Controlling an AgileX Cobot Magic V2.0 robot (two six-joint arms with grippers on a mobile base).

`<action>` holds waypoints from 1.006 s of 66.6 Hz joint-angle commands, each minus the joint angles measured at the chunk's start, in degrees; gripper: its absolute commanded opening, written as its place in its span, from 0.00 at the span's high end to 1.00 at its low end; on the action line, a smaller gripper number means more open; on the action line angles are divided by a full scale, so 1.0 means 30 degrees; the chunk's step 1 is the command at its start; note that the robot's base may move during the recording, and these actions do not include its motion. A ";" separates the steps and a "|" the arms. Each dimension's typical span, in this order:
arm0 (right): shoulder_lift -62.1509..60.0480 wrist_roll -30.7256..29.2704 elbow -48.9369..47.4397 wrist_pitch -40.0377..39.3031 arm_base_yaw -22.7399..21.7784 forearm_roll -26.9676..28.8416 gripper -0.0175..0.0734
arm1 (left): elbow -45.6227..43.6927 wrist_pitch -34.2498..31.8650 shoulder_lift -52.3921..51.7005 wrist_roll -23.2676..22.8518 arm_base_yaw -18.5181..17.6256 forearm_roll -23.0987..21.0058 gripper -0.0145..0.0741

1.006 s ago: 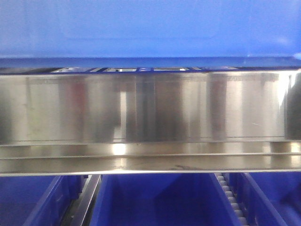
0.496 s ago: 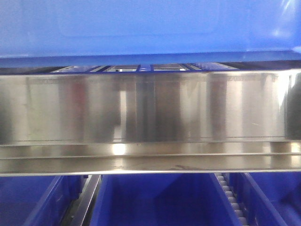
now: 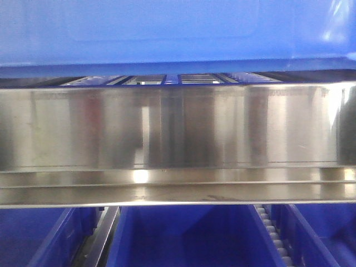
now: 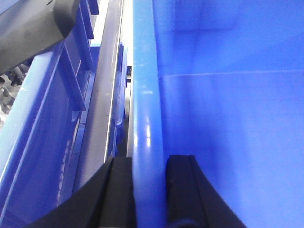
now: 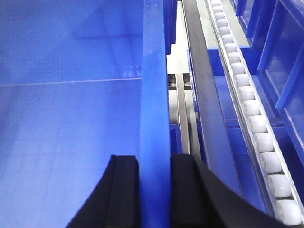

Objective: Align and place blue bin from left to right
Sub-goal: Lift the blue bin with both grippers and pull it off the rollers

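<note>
At the far left of my left wrist view, from 7 to 11 o'clock, a ribbed blue crate stands beside a grey metal rail that runs up toward 12 o'clock. A black shape at 10 o'clock is too blurred for me to name. Just right of the rail, at 6 o'clock, my left claw pinches the left wall of the blue bin. One black finger is outside the rim and the other inside, both touching it. The bin's smooth inside fills everything from 1 to 5 o'clock. In the front view the blue bin spans the whole top from 10 to 2 o'clock. Its lower edge sits just above a brushed steel shelf beam, and slats show in the dark gap between them, so I cannot tell whether the bin touches the shelf. Under the beam, from 7 to 5 o'clock, lie lower blue containers, with a roller strip between the middle and right ones. In my right wrist view the bin's inside fills 7 to 11 o'clock. At 6 o'clock my right claw clamps the bin's right wall, with one finger on each side of the upright edge. To its right a dark rail and a white roller track slant toward 12 o'clock, and ribbed blue crates stand at 2 o'clock.
</note>
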 commanded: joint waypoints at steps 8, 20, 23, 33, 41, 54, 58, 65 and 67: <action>-0.0490 -0.0152 -0.0281 -0.1800 0.0093 -0.0710 0.89 | -0.0206 -0.1322 -0.0360 -0.0454 -0.0122 0.0741 0.96; -0.0490 -0.0152 -0.0281 -0.1176 0.0093 -0.0710 0.89 | -0.0206 -0.1843 -0.0360 -0.0454 -0.0122 0.0741 0.96; -0.0490 -0.0152 -0.0281 -0.1111 0.0093 -0.0710 0.89 | -0.0206 -0.1983 -0.0360 -0.0454 -0.0122 0.0741 0.96; -0.0490 -0.0152 -0.0281 -0.1111 0.0093 -0.0710 0.89 | -0.0206 -0.1950 -0.0360 -0.0454 -0.0122 0.0741 0.96; -0.0490 -0.0152 -0.0281 -0.1111 0.0093 -0.0710 0.89 | -0.0206 -0.1950 -0.0360 -0.0454 -0.0122 0.0741 0.96; -0.0490 -0.0152 -0.0281 -0.1347 0.0093 -0.0710 0.89 | -0.0206 -0.1948 -0.0360 -0.0454 -0.0122 0.0779 0.96; -0.0490 -0.0152 -0.0281 -0.1347 0.0093 -0.0710 0.89 | -0.0206 -0.1948 -0.0360 -0.0454 -0.0122 0.0779 0.96; -0.0490 -0.0152 -0.0281 -0.1347 0.0093 -0.0710 0.89 | -0.0206 -0.1948 -0.0360 -0.0454 -0.0122 0.0779 0.96; -0.0490 -0.0152 -0.0281 -0.1347 0.0093 -0.0710 0.89 | -0.0206 -0.1948 -0.0360 -0.0454 -0.0122 0.0779 0.96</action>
